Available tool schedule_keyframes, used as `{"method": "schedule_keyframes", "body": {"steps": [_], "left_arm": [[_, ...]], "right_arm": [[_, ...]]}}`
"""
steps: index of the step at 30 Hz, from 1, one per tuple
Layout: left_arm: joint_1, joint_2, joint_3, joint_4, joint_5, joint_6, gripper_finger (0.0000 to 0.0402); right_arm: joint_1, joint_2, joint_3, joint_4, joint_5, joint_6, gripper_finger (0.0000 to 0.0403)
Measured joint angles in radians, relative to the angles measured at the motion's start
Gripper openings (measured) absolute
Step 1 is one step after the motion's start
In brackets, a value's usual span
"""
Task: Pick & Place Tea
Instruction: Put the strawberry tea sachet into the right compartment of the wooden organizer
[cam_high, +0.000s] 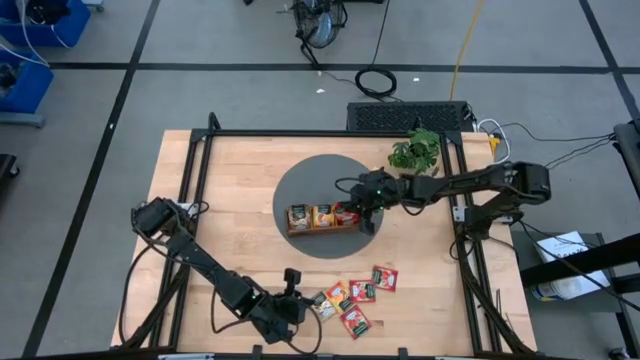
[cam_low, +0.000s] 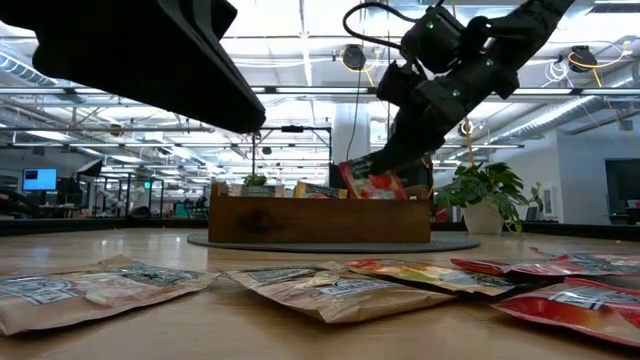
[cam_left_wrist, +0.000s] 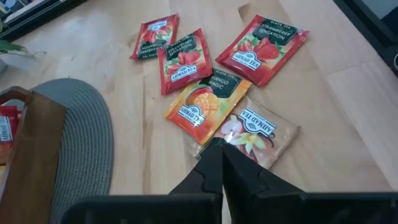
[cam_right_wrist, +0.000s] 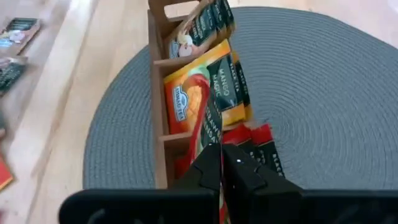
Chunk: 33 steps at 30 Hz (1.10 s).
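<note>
A brown wooden tray (cam_high: 318, 229) stands on a round grey mat (cam_high: 300, 180). It holds pale tea sachets (cam_right_wrist: 205, 28), orange ones (cam_right_wrist: 186, 93) and red ones (cam_right_wrist: 255, 140), each colour in its own compartment. My right gripper (cam_high: 352, 212) hovers over the red end, shut on a red tea sachet (cam_right_wrist: 204, 118). Near the front edge, red sachets (cam_left_wrist: 267, 43), an orange one (cam_left_wrist: 202, 102) and a pale one (cam_left_wrist: 258, 130) lie flat on the table. My left gripper (cam_left_wrist: 219, 148) is shut, with its tips above the pale sachet's near edge. My right gripper pinches the red sachet's near edge (cam_right_wrist: 211, 142) between its two fingers and comes slanting down from the table's right. The sachet stands edge-on ahead of the fingertips, its lower end at the tray's red compartment (cam_low: 372, 185). My left gripper does not touch the pale sachet.
A potted plant (cam_high: 415, 152) stands behind the mat at the far right. Black frame rails (cam_high: 200, 190) run along the table's sides. Bare wood lies between the mat and the loose sachets.
</note>
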Motion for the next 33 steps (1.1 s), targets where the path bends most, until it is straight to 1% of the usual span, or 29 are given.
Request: {"method": "schedule_keyframes", "body": {"steps": [4,7,11,13,16,21,23,26,33], "left_arm": [[0.0,0.0,0.0,-0.009,-0.001,-0.022,0.0024],[0.0,0.0,0.0,-0.008,-0.002,-0.039,0.0022],[0.0,0.0,0.0,-0.008,-0.002,-0.047,0.0005],[0.0,0.0,0.0,-0.007,-0.002,-0.052,0.0006],[0.001,0.0,0.0,-0.007,-0.002,-0.058,0.0019],[0.01,0.0,0.0,-0.007,-0.002,-0.057,0.0036],[0.018,0.0,0.0,-0.007,-0.003,-0.059,0.0036],[0.026,0.0,0.0,-0.007,-0.002,-0.066,0.0032],[0.029,0.0,0.0,-0.008,-0.001,-0.101,0.002]], "right_arm": [[0.017,-0.013,-0.017,0.034,0.043,0.041,0.0],[0.032,-0.011,-0.061,0.072,0.081,0.087,0.0],[0.057,-0.012,-0.145,0.234,0.149,0.139,0.0],[0.063,-0.013,-0.194,0.315,0.149,0.156,0.0],[0.063,-0.017,-0.249,0.417,0.15,0.167,0.0],[0.063,-0.017,-0.285,0.451,0.14,0.152,0.0004],[0.063,-0.017,-0.285,0.444,0.12,0.15,0.0012],[0.063,-0.017,-0.286,0.439,0.12,0.149,0.0031],[0.063,-0.045,-0.287,0.451,0.127,0.14,0.0104]]}}
